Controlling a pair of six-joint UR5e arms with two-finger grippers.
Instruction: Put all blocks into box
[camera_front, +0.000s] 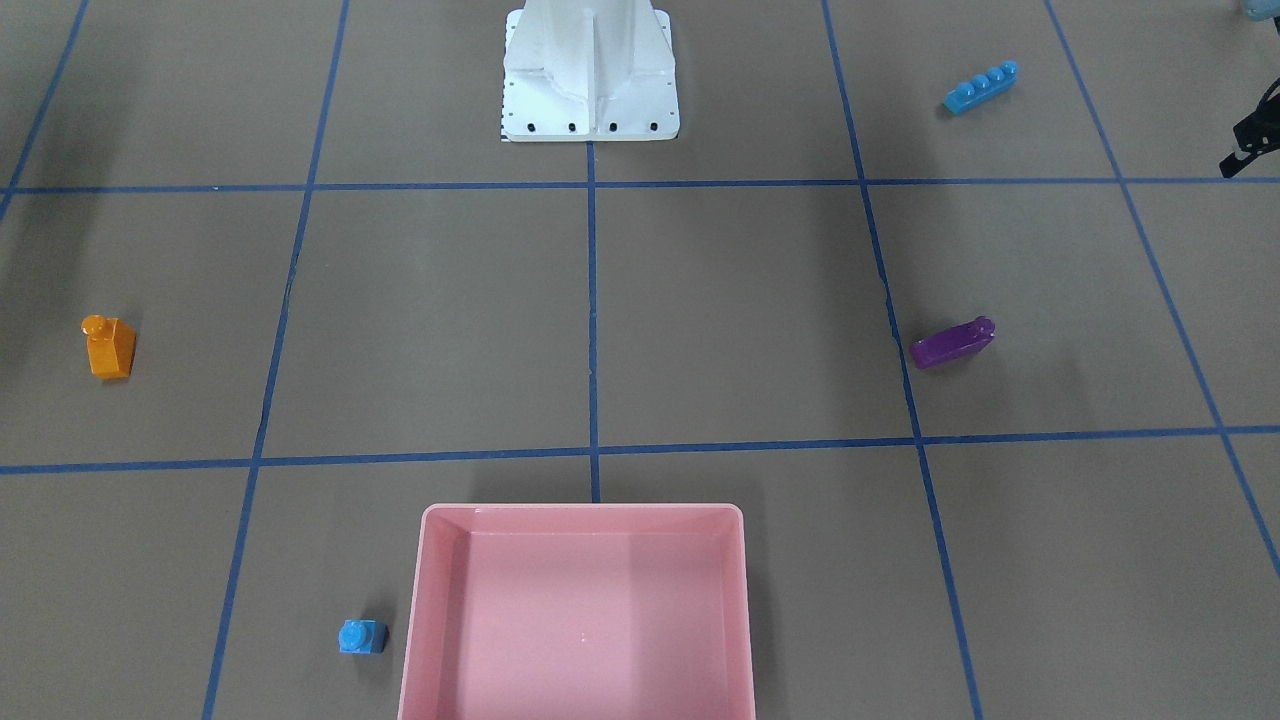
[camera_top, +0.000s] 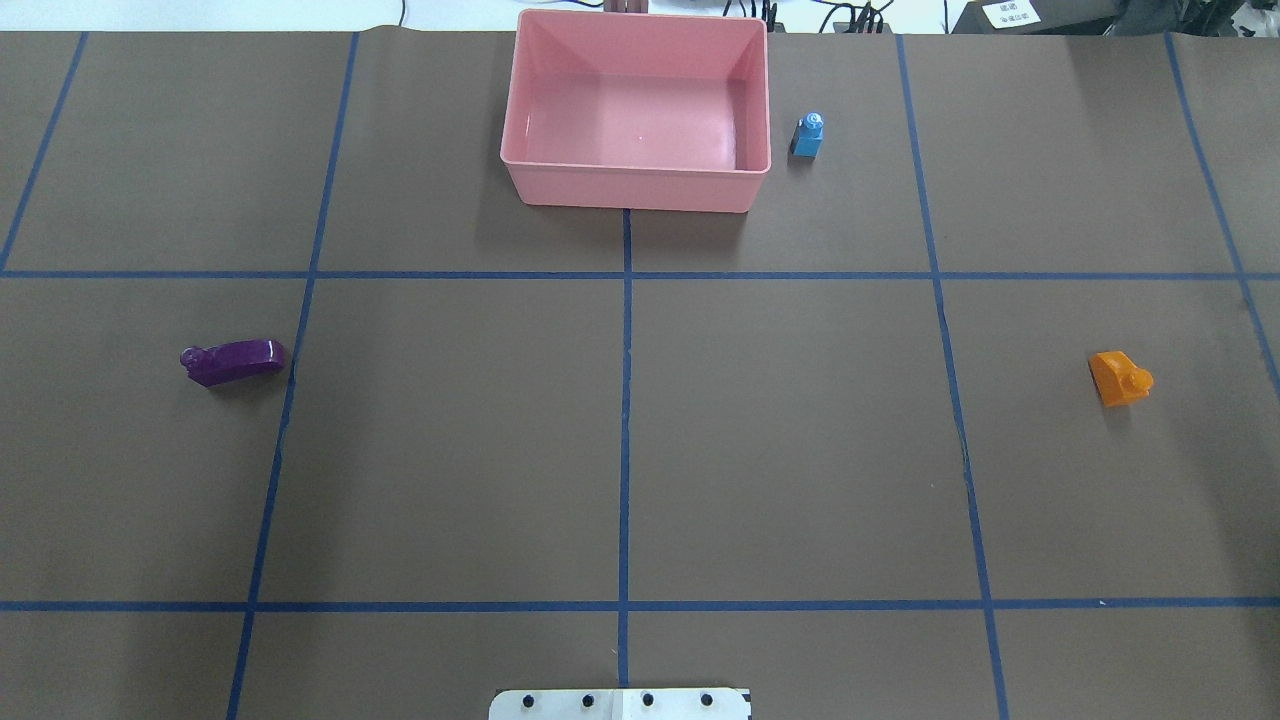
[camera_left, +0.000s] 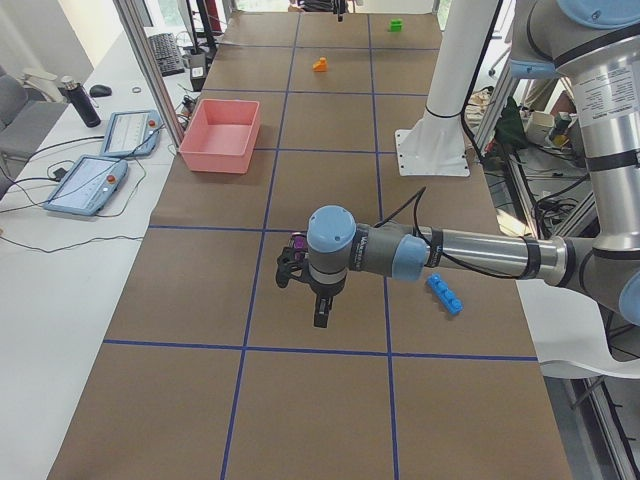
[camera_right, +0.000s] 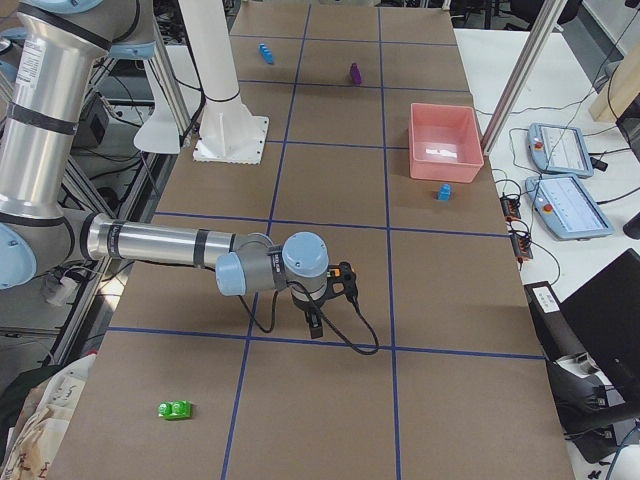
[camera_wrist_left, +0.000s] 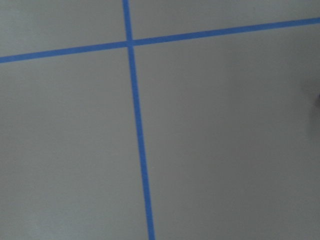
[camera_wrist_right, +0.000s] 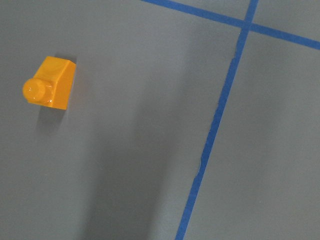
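Where tape (camera_top: 625, 450) grids the matte table (camera_top: 450, 450), a glossy blue brick (camera_top: 808, 135) is seen beside the pink box (camera_top: 636, 190); left gripper (camera_left: 320, 312) and right gripper (camera_right: 313, 322) are open.

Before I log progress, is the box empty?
Empty: overhead and front views show only the box's bare pink floor; the small blue block stands outside, beside it.

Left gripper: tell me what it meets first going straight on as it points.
Probably the bare table: the left gripper points down, and its wrist view shows only brown surface and blue tape.
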